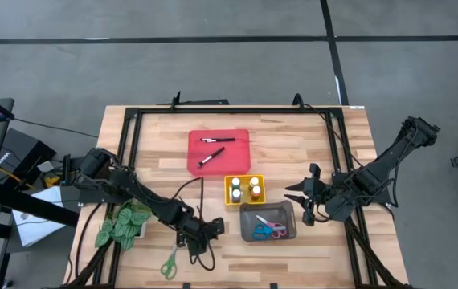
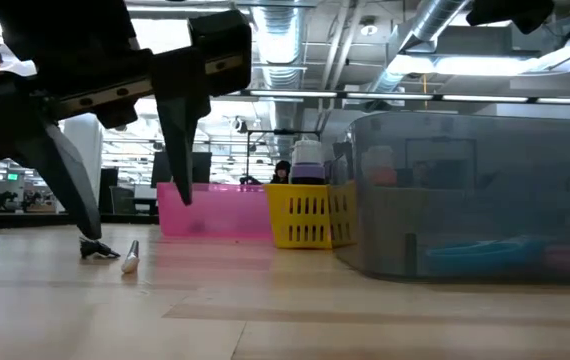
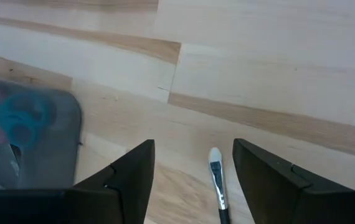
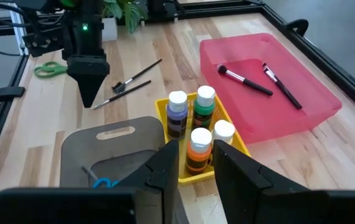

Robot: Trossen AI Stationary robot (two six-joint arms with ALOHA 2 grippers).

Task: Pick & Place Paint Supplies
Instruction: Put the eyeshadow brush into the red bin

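Note:
My left gripper [image 1: 207, 229] [image 3: 193, 149] hangs open just above the table's near middle. Its fingers stand on either side of a thin paintbrush [image 3: 217, 180] [image 2: 129, 258] that lies flat on the wood, and they do not touch it. A second brush [image 4: 139, 74] lies close beside it. The red tray [image 1: 241, 160] holds two brushes [image 1: 211, 149]. Several paint bottles [image 4: 193, 121] stand in the yellow tray [image 1: 228, 190]. Blue and pink scissors [image 1: 269, 230] lie in the grey tray [image 1: 287, 210]. Green scissors [image 1: 169, 263] lie on the table. My right gripper [image 1: 300, 201] [image 4: 196, 155] waits open, right of the trays.
A leafy fake plant [image 1: 124, 223] lies at the table's left near corner, beside the left arm. A black frame [image 1: 229, 111] runs around the table edge. Bare wood lies right of the trays and along the near edge.

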